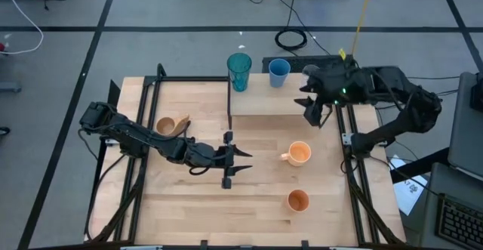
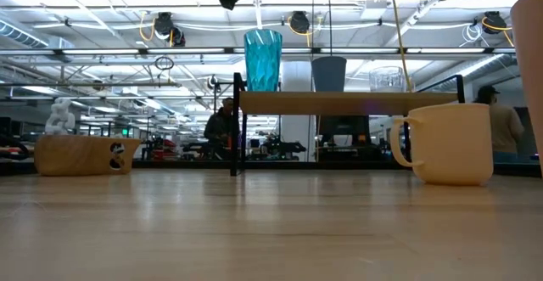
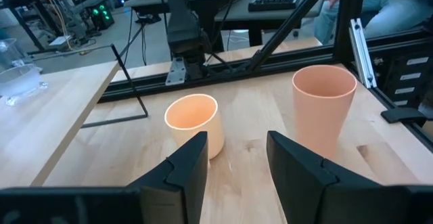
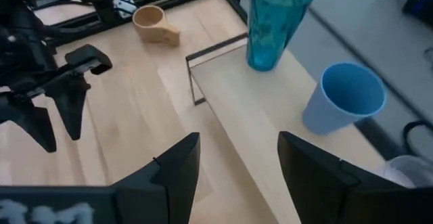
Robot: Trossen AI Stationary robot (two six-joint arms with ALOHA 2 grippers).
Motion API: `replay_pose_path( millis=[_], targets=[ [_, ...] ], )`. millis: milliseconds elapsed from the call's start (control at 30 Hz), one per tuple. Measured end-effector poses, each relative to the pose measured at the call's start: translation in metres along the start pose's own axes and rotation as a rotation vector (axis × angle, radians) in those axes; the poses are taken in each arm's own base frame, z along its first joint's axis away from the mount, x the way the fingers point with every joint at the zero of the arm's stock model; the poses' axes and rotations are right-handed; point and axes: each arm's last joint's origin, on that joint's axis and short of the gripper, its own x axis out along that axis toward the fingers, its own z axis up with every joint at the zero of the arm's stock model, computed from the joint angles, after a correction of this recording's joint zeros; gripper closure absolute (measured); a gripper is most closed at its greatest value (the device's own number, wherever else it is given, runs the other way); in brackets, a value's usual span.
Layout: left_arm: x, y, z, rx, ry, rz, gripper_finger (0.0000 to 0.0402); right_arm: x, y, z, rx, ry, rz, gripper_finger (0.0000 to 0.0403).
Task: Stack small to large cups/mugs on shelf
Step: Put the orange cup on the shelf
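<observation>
Orange handled mug (image 3: 194, 120) sits just ahead of open, empty left claw (image 3: 235, 158); right claw (image 4: 237, 158) also open, empty.

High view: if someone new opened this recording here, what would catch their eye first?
The teal tumbler and blue cup standing on the shelf at the table's far edge. Next, the two dark arms: the left gripper open at mid-table facing the orange mug, the right gripper open over the shelf's right end. An orange cup sits nearer; a wooden mug lies far left.
</observation>
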Motion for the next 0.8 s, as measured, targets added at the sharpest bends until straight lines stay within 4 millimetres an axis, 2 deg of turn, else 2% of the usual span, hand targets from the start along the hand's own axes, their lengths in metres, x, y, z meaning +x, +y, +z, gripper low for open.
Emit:
replay_pose_path(
  millis=[100,200,567,800],
  targets=[
    [0.0,0.0,0.0,0.001,0.005,0.005,0.0247,-0.002,0.015,-0.006,-0.037,-0.029,-0.03,0.0213],
    [0.0,0.0,-0.001,0.003,0.009,0.005,0.0247,0.005,0.029,-0.015,-0.066,-0.034,-0.027,0.0213],
    [0.0,0.001,-0.005,0.012,0.054,0.05,0.0247,0.057,0.082,-0.056,-0.146,-0.041,0.079,0.0213],
    [-0.008,0.004,-0.015,-0.002,0.198,0.063,0.0247,0.083,0.105,-0.09,-0.163,-0.076,0.091,0.0213]
  ],
)
